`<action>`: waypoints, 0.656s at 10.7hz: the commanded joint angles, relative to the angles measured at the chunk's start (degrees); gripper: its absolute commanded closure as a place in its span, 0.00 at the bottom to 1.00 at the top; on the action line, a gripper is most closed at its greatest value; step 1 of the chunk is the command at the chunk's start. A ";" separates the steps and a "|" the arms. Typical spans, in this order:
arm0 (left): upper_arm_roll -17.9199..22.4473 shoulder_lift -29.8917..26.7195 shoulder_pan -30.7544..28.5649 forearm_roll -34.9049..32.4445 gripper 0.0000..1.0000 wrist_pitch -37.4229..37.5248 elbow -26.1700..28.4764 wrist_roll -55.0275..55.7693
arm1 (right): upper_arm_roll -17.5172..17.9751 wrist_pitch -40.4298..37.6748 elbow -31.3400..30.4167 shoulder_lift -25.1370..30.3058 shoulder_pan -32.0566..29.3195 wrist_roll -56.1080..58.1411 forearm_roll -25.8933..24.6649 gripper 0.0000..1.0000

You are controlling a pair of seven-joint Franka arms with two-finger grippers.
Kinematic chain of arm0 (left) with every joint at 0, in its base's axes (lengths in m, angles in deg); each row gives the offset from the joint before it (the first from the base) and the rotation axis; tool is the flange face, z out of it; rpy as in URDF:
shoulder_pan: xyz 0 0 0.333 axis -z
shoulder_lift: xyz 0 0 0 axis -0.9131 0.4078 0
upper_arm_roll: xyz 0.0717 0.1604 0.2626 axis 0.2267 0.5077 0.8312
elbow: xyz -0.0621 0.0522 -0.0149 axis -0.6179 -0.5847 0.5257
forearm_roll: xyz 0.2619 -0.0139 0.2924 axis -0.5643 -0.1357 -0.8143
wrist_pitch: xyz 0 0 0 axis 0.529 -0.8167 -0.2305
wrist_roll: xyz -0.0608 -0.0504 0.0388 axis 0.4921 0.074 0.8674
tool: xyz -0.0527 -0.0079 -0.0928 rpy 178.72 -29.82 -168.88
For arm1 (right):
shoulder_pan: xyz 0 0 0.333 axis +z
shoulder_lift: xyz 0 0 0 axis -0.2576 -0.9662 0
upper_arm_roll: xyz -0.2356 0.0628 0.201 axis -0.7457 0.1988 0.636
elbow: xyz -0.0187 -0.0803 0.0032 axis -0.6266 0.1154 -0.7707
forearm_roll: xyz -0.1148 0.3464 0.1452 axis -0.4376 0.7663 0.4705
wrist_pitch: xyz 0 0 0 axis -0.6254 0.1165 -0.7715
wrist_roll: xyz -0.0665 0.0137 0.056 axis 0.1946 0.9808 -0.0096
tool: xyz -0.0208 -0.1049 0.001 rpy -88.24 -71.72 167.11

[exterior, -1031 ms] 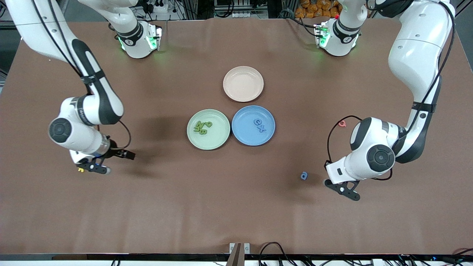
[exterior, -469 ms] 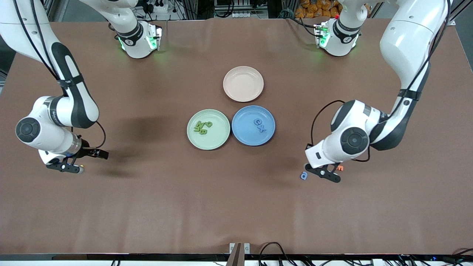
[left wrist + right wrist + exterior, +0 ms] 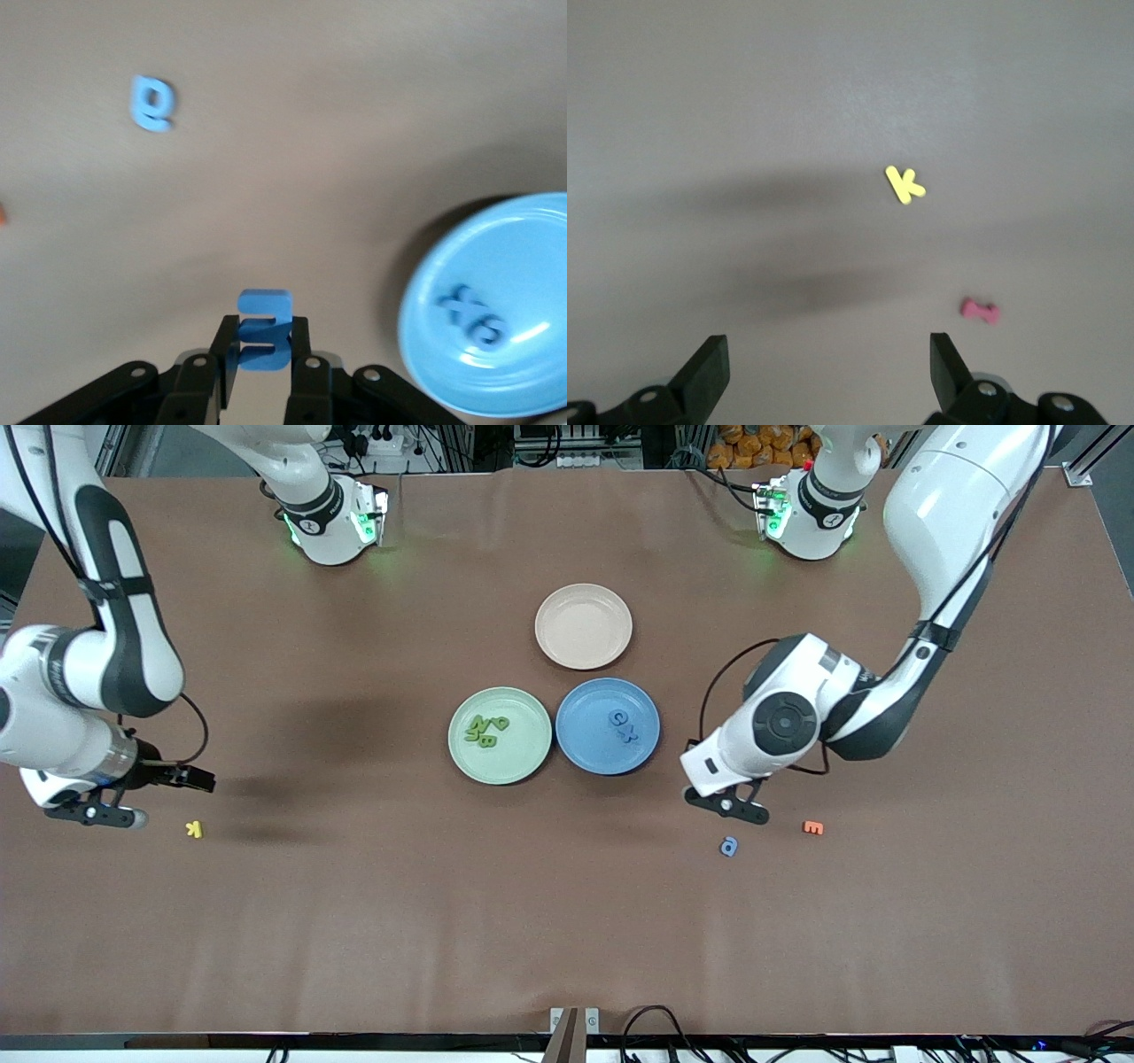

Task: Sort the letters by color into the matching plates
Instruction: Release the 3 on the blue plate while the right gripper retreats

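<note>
Gripping a blue letter (image 3: pixel 264 330), left hand (image 3: pixel 264 367) half cropped.

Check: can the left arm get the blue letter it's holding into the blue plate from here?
Probably yes. The left gripper is shut on a blue letter over bare table beside the blue plate, with nothing between them.

Two glossy white arms with rounded shells enter from the upper corners of the front view. Black panels and bands run along their links, and a dark round cap marks each wrist joint. Thin black cables loop beside both wrists. At the top of the frame, two white bases glow green. The left gripper (image 3: pixel 726 804) and right gripper (image 3: pixel 96 814) are matte black, with silver screws showing in the wrist views.
</note>
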 commanded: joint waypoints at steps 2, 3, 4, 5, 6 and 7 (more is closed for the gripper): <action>-2.56 -2.22 4.43 1.19 1.00 0.12 3.68 13.14 | 0.05 -20.51 10.22 5.30 0.10 0.89 1.97 0.00; -2.64 -2.13 6.27 1.19 1.00 0.12 3.68 15.78 | 0.14 -22.30 11.47 6.61 0.37 0.80 1.97 0.00; -2.56 -2.05 7.94 1.19 1.00 0.04 3.59 17.81 | 0.06 -22.93 11.48 8.45 0.37 0.80 3.45 0.00; -2.56 -1.87 8.92 1.19 1.00 -0.14 3.42 19.14 | -0.03 -24.15 11.57 10.03 0.37 0.89 5.11 0.00; -2.64 -1.70 9.97 1.19 1.00 -0.49 3.41 19.93 | -0.03 -25.99 12.27 11.44 0.37 0.98 5.39 0.00; -2.56 -1.26 10.85 1.10 1.00 -0.67 3.33 20.90 | -0.03 -29.49 15.23 11.80 0.37 0.81 5.48 0.00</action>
